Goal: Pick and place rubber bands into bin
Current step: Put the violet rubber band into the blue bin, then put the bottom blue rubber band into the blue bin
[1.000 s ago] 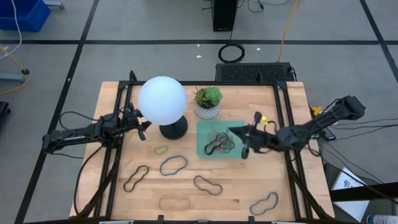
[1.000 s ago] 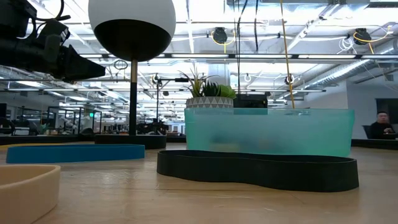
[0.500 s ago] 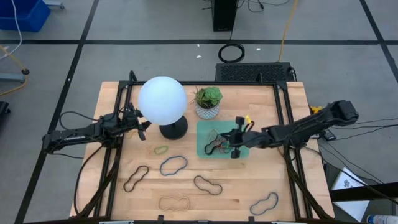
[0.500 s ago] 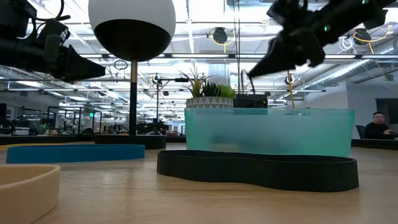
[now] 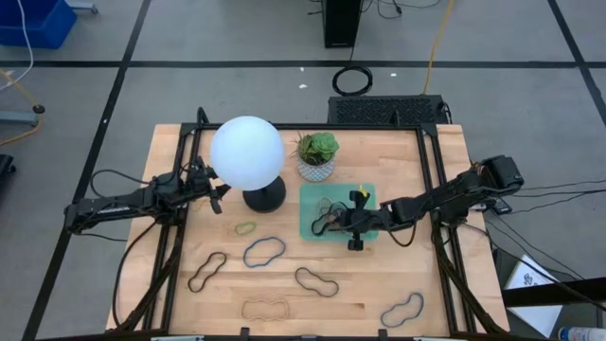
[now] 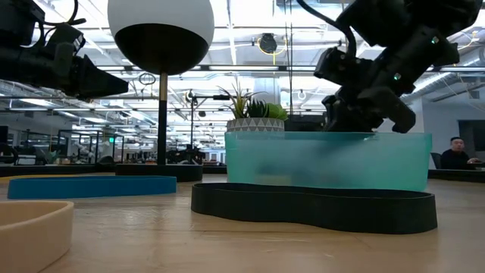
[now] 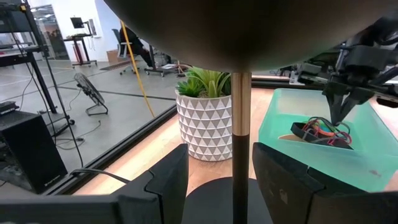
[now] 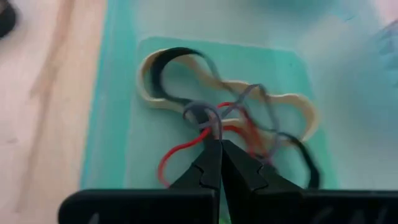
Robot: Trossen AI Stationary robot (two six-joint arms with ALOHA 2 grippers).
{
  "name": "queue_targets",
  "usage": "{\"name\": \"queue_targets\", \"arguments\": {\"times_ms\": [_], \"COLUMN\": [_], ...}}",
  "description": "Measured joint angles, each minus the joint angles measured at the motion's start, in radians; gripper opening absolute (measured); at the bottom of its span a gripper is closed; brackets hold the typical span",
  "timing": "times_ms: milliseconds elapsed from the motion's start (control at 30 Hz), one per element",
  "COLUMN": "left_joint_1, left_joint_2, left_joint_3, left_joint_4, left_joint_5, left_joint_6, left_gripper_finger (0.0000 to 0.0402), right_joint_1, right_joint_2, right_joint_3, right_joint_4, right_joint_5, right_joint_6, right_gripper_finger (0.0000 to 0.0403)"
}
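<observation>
1. Presently, the right end effector (image 8: 219,144) is seen over the mint-green bin (image 5: 309,227), its tips shut and touching a grey rubber band (image 8: 205,112) in the pile; whether that band is pinched cannot be told.
2. If the arm is raised with a loop snagged, tangled red and tan bands could be dragged out.
3. The left end effector (image 7: 219,163) is parked open on the left, close to the globe lamp (image 5: 247,152), which could be struck.
4. Loose bands, such as the blue one (image 5: 264,251), lie on the bench (image 5: 360,294).
</observation>
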Motion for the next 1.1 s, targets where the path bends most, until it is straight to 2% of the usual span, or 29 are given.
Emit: {"name": "queue_targets", "arguments": {"times_ms": [467, 633, 767, 1100], "left_joint_1": [0.0, 0.0, 0.0, 0.0], "left_joint_2": [0.0, 0.0, 0.0, 0.0], "left_joint_3": [0.0, 0.0, 0.0, 0.0], "left_joint_4": [0.0, 0.0, 0.0, 0.0], "left_joint_5": [0.0, 0.0, 0.0, 0.0], "left_joint_6": [0.0, 0.0, 0.0, 0.0], "left_gripper_finger": [0.0186, 0.0186, 0.0186, 0.0186], "right_joint_1": [0.0, 0.0, 0.0, 0.001], "right_joint_2": [-0.001, -0.001, -0.001, -0.043], "right_joint_3": [0.0, 0.0, 0.0, -0.001], "right_joint_4": [0.001, 0.001, 0.001, -0.005], "right_joint_5": [-0.011, -0.01, -0.01, 0.013], "right_joint_6": [0.013, 0.014, 0.013, -0.001], "right_gripper_finger": [0.0001, 0.0013, 0.0039, 0.0148]}}
